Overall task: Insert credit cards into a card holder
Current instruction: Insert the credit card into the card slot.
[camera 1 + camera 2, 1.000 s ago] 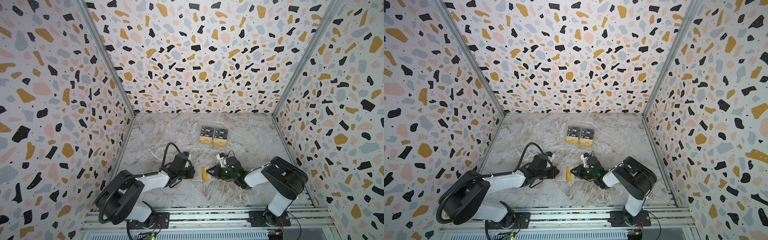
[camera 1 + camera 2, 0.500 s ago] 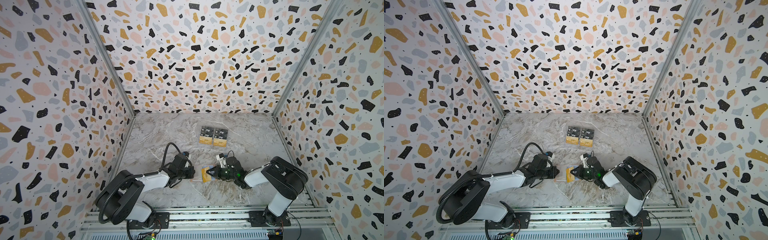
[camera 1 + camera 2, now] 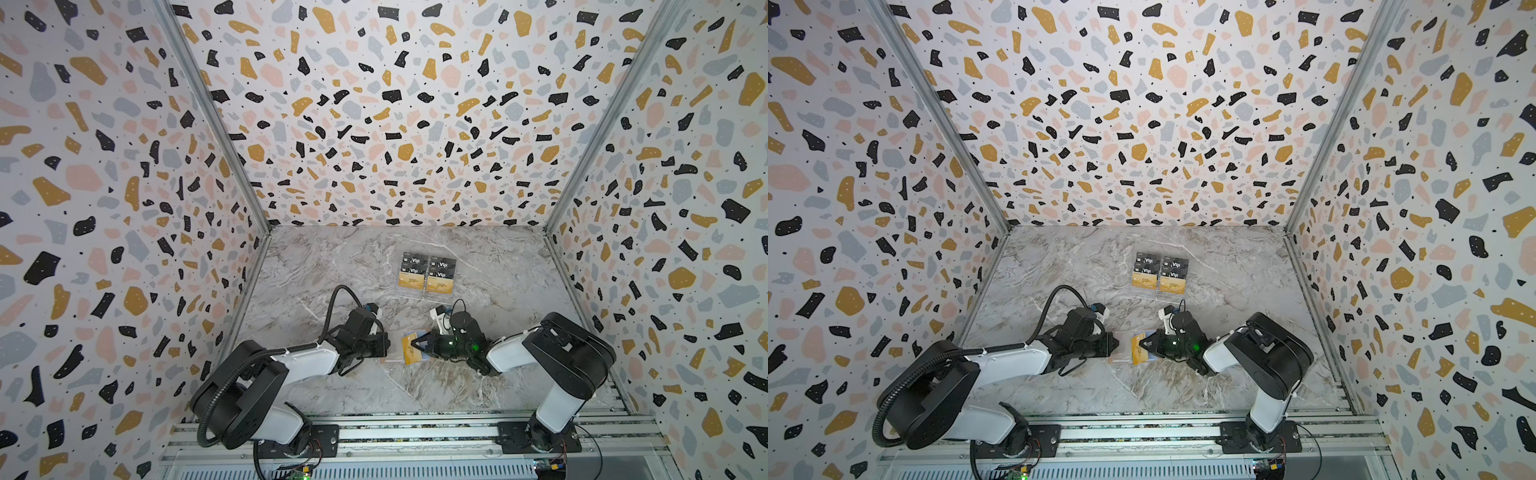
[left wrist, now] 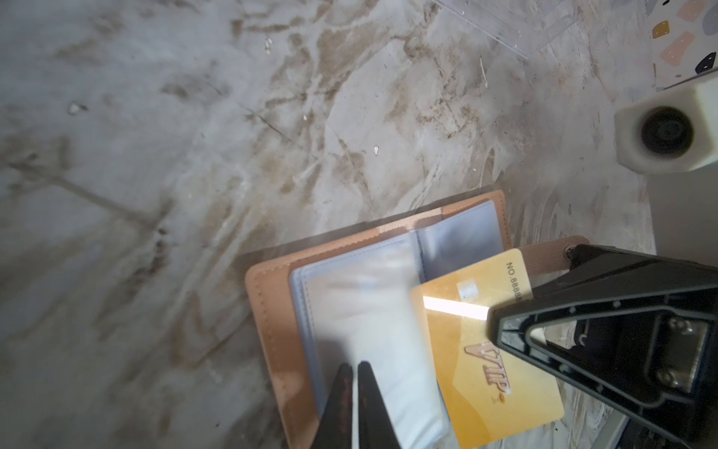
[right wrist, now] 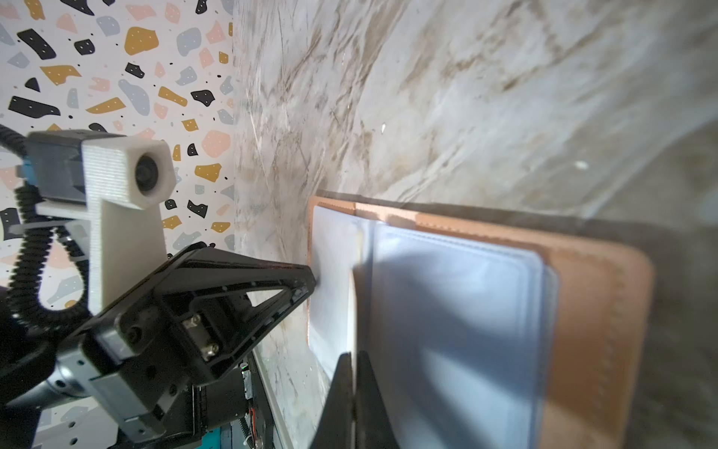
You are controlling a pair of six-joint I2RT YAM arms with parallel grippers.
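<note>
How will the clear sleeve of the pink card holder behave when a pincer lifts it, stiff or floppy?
Probably floppy: the clear sleeve looks thin and bends up from the card holder where the left pincer pinches it. Likely very light, since the holder lies flat on the table. Its glossy film may slip.

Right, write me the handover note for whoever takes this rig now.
Left gripper: shut, pinching a clear sleeve of the card holder, which lies open on the table.
Right gripper: shut on a gold card, held over the open sleeves.
Two more gold cards sit in the front row of the clear stand, black Vip cards behind.
Done: holder open, one card picked; none visibly seated.
To do: slide this card in, then fetch the others.
</note>
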